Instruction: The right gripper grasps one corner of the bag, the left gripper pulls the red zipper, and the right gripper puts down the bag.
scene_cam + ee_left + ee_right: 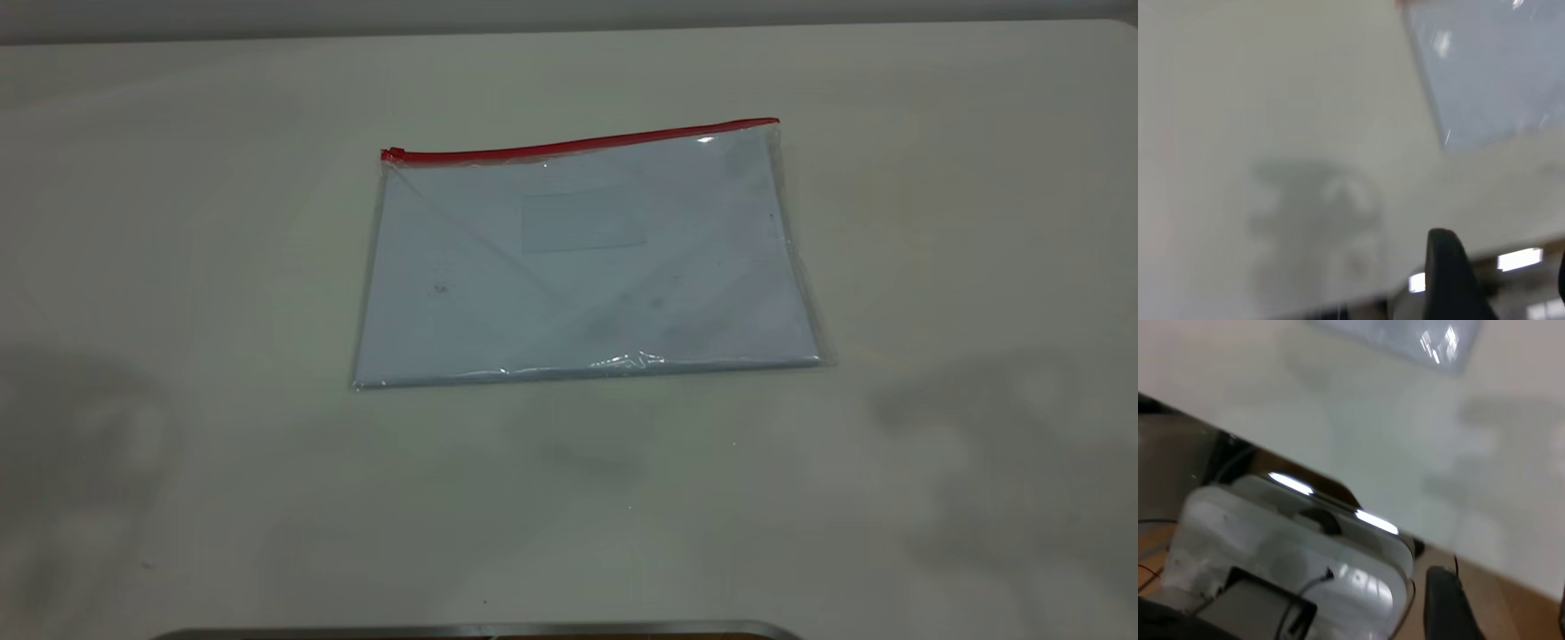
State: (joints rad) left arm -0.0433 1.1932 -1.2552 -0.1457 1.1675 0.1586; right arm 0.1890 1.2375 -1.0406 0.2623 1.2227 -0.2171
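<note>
The bag (587, 267), a clear flat pouch with white sheets inside, lies flat on the table's middle. The red zipper (578, 145) runs along its far edge, with the slider tab (393, 155) at the left end. Neither gripper shows in the exterior view, only their shadows on the table at left and right. In the left wrist view the left gripper (1501, 257) is open and empty, well apart from a corner of the bag (1491, 73). In the right wrist view the right gripper (1501, 587) is open and empty, beyond the table edge, far from the bag (1405, 333).
The pale table (178, 222) surrounds the bag. A grey rounded housing (1291, 547) with cables sits off the table's near edge below the right gripper. A metal rim (480, 631) shows at the near edge in the exterior view.
</note>
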